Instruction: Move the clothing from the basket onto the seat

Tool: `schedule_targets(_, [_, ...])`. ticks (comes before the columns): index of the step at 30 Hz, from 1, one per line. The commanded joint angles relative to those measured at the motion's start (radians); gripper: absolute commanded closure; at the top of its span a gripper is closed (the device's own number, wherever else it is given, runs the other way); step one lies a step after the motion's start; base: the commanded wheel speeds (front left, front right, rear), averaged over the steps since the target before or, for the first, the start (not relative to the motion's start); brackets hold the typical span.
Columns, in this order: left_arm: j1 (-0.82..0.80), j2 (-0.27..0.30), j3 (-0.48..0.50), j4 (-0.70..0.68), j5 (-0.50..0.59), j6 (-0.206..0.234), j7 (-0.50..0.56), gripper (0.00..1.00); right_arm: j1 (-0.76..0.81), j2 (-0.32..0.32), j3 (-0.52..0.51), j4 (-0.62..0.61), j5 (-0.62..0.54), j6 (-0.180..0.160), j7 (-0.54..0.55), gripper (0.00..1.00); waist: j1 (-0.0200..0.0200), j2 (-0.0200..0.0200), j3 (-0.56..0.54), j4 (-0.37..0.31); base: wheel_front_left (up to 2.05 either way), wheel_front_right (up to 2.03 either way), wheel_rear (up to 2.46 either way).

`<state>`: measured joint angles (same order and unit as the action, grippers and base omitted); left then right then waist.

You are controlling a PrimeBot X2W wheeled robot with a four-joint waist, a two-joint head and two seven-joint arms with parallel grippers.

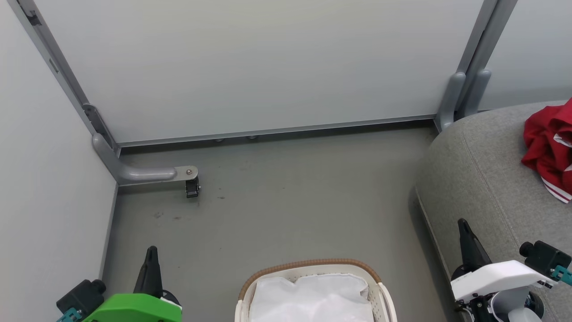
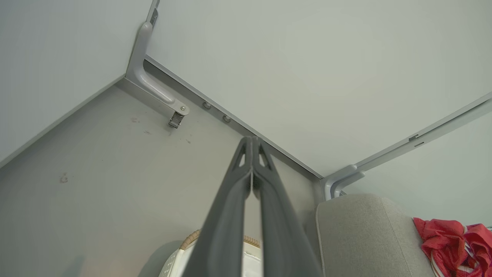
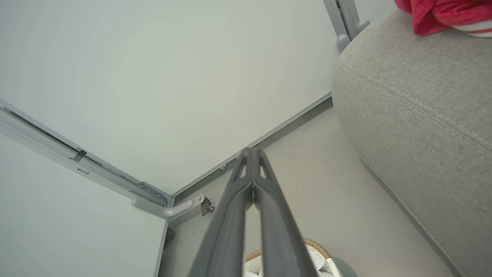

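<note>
Red clothing [image 1: 548, 147] with white striped trim lies bunched on the grey sofa seat [image 1: 482, 179] at the right edge of the head view; it also shows as red clothing [image 2: 449, 242] on the sofa [image 2: 361, 231] and as clothing [image 3: 442, 13] on the sofa [image 3: 415, 100]. The white basket [image 1: 313, 268] with a brown woven rim stands at the bottom centre, with a loose white cloth lying inside. My left gripper [image 1: 152, 252] is shut and empty, left of the basket. My right gripper [image 1: 462, 226] is shut and empty over the sofa's front edge. Both grippers' tips, left gripper [image 2: 252, 139] and right gripper [image 3: 251, 151], meet.
Pale partition walls [image 1: 250, 67] close off the back and left. A grey metal foot with a caster [image 1: 192, 188] juts onto the floor at the back left. Another post base [image 1: 460, 98] stands beside the sofa's far corner. Grey floor [image 1: 290, 205] lies between basket and wall.
</note>
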<state>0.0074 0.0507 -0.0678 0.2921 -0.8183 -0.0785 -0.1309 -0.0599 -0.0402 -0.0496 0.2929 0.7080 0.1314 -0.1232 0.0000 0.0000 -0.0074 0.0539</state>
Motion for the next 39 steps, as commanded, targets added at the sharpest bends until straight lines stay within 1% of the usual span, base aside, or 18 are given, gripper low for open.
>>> schedule_targets(1, [-0.033, 0.006, 0.009, -0.017, -0.034, -0.006, 0.009, 1.00, -0.027, -0.007, -0.005, -0.018, 0.037, 0.000, 0.008, 1.00, 0.0000, 0.0000, 0.000, -0.001, 0.00, 0.00, 0.00])
schedule_targets(20, [-0.059, 0.008, 0.055, -0.027, -0.247, -0.020, 0.072, 1.00, -0.035, -0.009, -0.022, -0.028, 0.278, -0.001, 0.072, 1.00, 0.0000, 0.0000, 0.002, -0.012, 0.00, 0.00, 0.00])
schedule_targets(39, [-0.080, 0.008, 0.094, -0.034, -0.423, -0.030, 0.126, 1.00, -0.043, -0.010, -0.036, -0.035, 0.477, -0.001, 0.125, 1.00, 0.0000, 0.0000, 0.004, -0.022, 0.00, 0.00, 0.00])
